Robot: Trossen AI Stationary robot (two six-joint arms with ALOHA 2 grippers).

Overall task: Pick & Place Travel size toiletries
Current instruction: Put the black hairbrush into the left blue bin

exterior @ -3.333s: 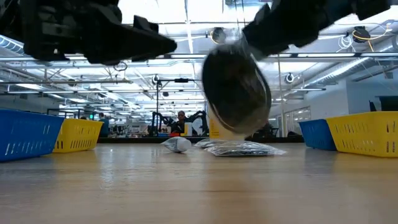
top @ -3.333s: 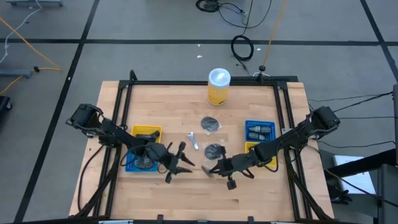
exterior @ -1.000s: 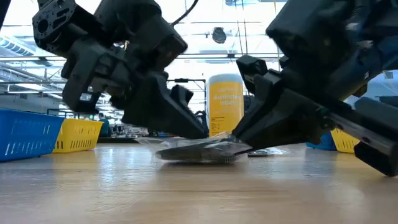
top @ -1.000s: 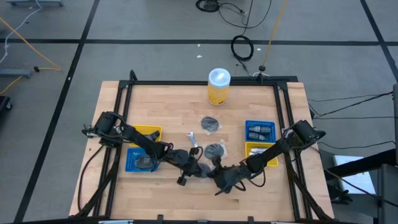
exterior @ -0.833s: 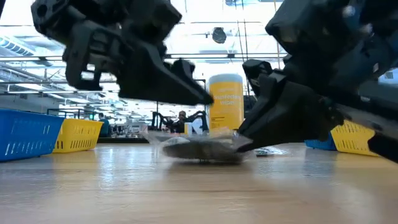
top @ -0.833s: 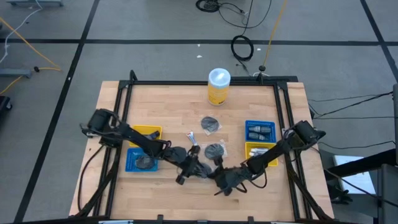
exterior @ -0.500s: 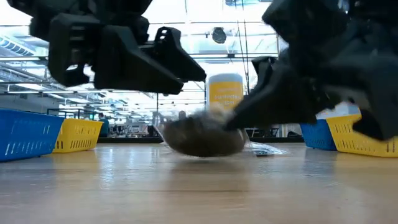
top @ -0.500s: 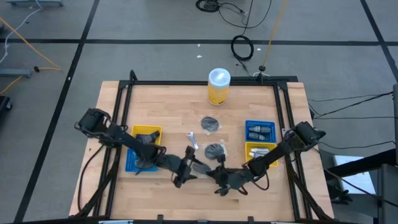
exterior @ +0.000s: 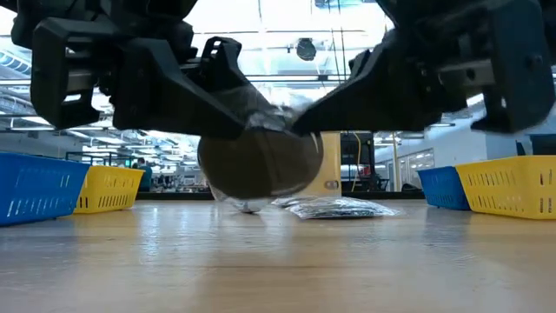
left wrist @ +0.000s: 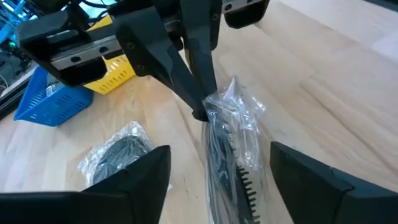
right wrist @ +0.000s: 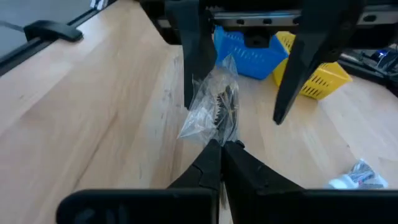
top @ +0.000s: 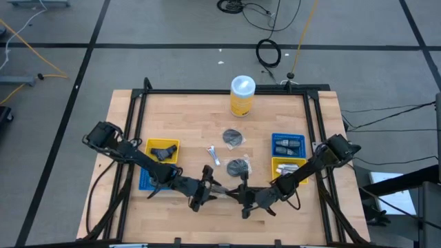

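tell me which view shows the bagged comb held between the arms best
The left wrist view: the comb is in the lower middle of the frame, teeth visible through its bag, pinched by the right tool. The right wrist view shows it smaller, the low view as a dark blur, the high view barely.

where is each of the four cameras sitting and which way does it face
High view: above the table, facing straight down; both arms show.
Low view: at tabletop height, facing level into the room; both arms enter from above.
Left wrist view: on the left arm, facing past its open left gripper at the bagged comb.
Right wrist view: on the right arm, facing past its shut right gripper pinching that bag.
Both wrist views share the bag and the opposite gripper.
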